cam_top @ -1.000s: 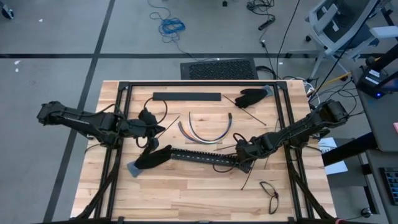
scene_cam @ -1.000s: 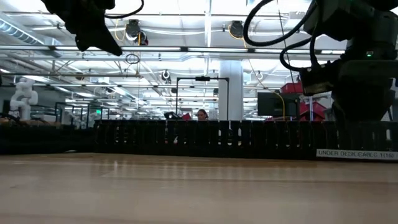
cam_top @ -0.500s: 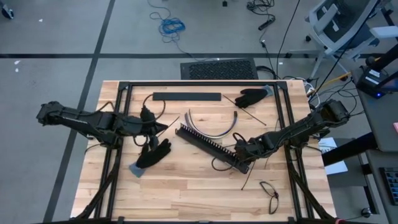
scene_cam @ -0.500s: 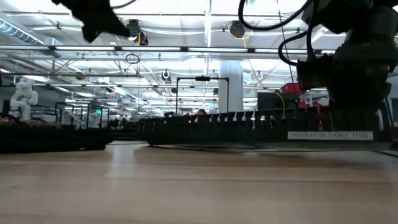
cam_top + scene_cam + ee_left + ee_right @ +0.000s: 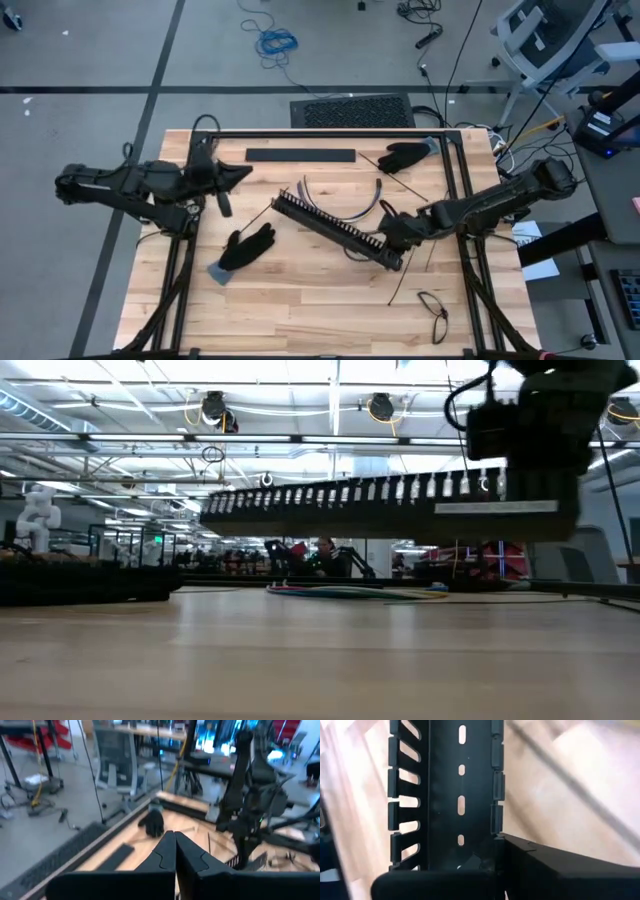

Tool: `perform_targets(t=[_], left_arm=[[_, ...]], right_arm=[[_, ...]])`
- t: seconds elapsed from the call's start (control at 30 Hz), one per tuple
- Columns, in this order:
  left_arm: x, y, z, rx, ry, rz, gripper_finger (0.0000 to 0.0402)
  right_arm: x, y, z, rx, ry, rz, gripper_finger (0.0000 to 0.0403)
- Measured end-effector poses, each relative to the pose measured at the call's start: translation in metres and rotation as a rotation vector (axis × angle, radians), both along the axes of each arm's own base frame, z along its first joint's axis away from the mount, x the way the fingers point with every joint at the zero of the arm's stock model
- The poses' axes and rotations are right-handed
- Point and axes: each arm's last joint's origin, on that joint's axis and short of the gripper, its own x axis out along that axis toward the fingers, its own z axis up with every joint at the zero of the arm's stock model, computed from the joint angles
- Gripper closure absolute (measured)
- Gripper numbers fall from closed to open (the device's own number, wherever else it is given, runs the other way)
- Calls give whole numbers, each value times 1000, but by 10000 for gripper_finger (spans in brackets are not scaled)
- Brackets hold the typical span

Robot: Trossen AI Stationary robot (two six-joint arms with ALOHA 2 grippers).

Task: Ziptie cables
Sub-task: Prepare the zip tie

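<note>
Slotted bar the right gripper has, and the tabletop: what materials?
Slotted bar: looks like matte black moulded plastic, with thin comb-like fingers and punched oval slots in its base, clear in the right wrist view; painted metal can't be excluded. Tabletop: light wood, butcher-block style, with visible plank seams and grain and a smooth sheen.

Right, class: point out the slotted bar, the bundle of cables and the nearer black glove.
slotted bar (image 5: 330, 230), high view, mid-length.
cables (image 5: 345, 213), high view, arc's bottom.
black glove (image 5: 248, 246), high view, palm.

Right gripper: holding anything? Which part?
Yes. The right gripper is shut on the long black slotted plastic bar, gripping its end nearest the right arm; the bar hangs lifted off the table.
</note>
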Motion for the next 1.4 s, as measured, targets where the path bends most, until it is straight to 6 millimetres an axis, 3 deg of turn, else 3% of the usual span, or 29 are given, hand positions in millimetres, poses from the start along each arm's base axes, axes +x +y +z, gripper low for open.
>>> perform_targets(t=[0.13,0.3,0.47,0.7,0.87,1.03,1.4], left_arm=[[-2,0,8,18,-69,-4,402],[-4,-2,11,5,-97,-37,402],[-6,-7,11,-12,-106,-73,402],[-6,-11,11,-18,-107,-100,402],[-7,-12,11,-18,-108,-107,402],[-6,-13,11,-19,-108,-116,402],[-6,-13,10,-17,-92,-137,402]], right_arm=[[16,-31,5,-103,-1,31,402],[42,-85,12,-235,6,42,402],[62,-136,9,-336,132,138,403],[96,-181,1,-474,264,253,403],[119,-204,8,-560,239,268,400],[123,-211,1,-558,273,319,370],[121,-210,4,-522,319,335,187]])
